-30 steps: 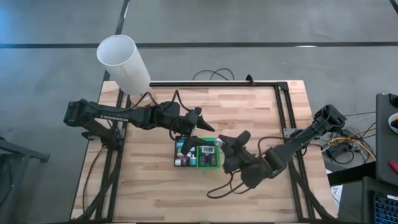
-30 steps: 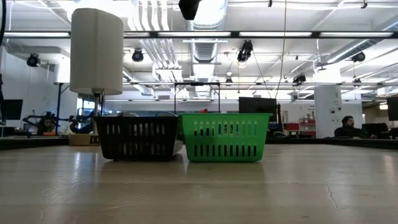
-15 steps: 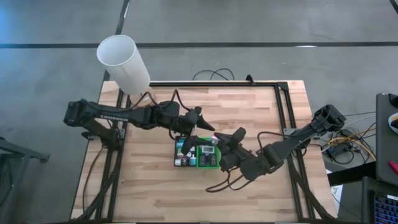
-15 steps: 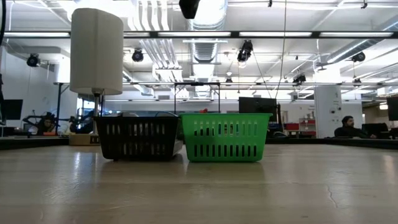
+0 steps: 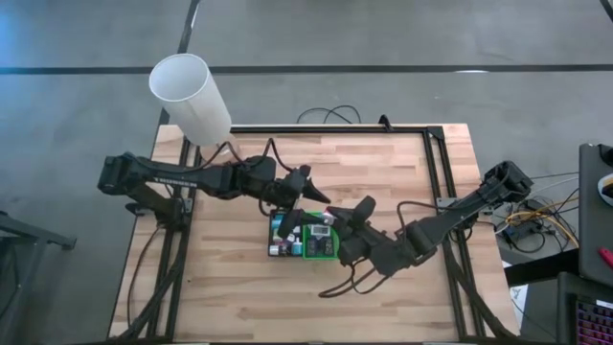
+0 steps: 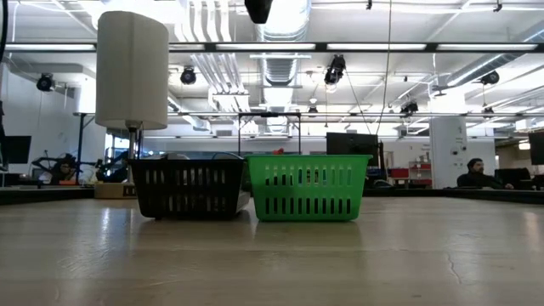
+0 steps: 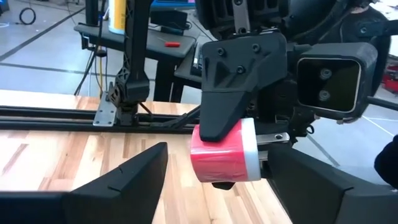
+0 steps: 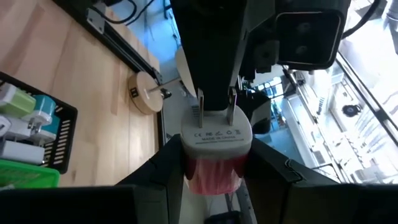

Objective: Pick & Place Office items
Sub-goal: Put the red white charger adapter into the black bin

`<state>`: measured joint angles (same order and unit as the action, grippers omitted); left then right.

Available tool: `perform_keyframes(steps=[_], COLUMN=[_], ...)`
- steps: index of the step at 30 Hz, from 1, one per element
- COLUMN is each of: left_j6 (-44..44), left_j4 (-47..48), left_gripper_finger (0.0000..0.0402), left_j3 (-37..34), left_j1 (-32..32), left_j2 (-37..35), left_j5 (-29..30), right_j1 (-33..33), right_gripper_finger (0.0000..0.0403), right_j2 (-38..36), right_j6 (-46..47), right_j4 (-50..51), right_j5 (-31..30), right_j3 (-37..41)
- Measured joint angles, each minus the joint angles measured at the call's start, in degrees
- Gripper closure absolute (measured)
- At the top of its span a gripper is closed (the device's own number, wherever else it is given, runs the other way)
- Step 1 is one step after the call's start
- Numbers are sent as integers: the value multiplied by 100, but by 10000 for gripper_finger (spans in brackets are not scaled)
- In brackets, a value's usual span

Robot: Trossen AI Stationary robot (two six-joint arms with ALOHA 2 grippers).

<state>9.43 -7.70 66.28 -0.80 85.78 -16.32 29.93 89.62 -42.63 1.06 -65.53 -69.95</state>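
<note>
From overhead I have both arms meeting above the two baskets at the middle of the wooden table (image 5: 383,172). My right gripper (image 5: 337,218) hangs over the green basket (image 5: 322,242) and is clamped on a pink-and-white plug adapter (image 8: 214,149) (prongs pointing back toward the wrist camera, a "CE" mark on its white face). In the left wrist view that same adapter (image 7: 225,152) sits between my left gripper's (image 5: 313,195) two dark fingers (image 7: 121,180), which stand apart on either side without touching it, so that pincer is released. The left gripper is at about eleven o'clock from the right one. The black basket (image 5: 282,235) touches the green one at its nine o'clock and holds teal and white pieces (image 8: 25,118). The tall white lamp (image 5: 190,98) stands at the table's ten o'clock corner.
</note>
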Motion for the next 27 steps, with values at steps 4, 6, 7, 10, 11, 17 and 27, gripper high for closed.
perform_keyframes(steps=[4, 6, 7, 10, 11, 17, 27], left_j6=[-17, -36, -40, -160, -213, -219, -331], left_j4=[8, 26, 26, 5, -2, 172, 953], left_gripper_finger=[174, 227, 254, 265, 265, 265, 265], left_j3=[0, 0, 0, 0, 0, 0, 7], left_j1=[-2, -2, -2, 0, 1, 4, 43], left_j2=[-2, -2, -2, 4, 4, 4, -86], left_j5=[-61, -121, -130, -106, -108, -131, 4], right_j1=[-50, -65, -74, -96, -101, -96, -60], right_gripper_finger=[280, 267, 250, 191, 174, 119, 112], right_j2=[-2, -4, -4, 0, 0, 0, 4], right_j6=[46, 53, 45, 60, 62, 63, 501], right_j4=[-6, -22, -10, -86, -98, -166, 367], right_j5=[188, 269, 281, 505, 503, 492, 328], right_j3=[0, 0, 0, -10, -4, -4, -2])
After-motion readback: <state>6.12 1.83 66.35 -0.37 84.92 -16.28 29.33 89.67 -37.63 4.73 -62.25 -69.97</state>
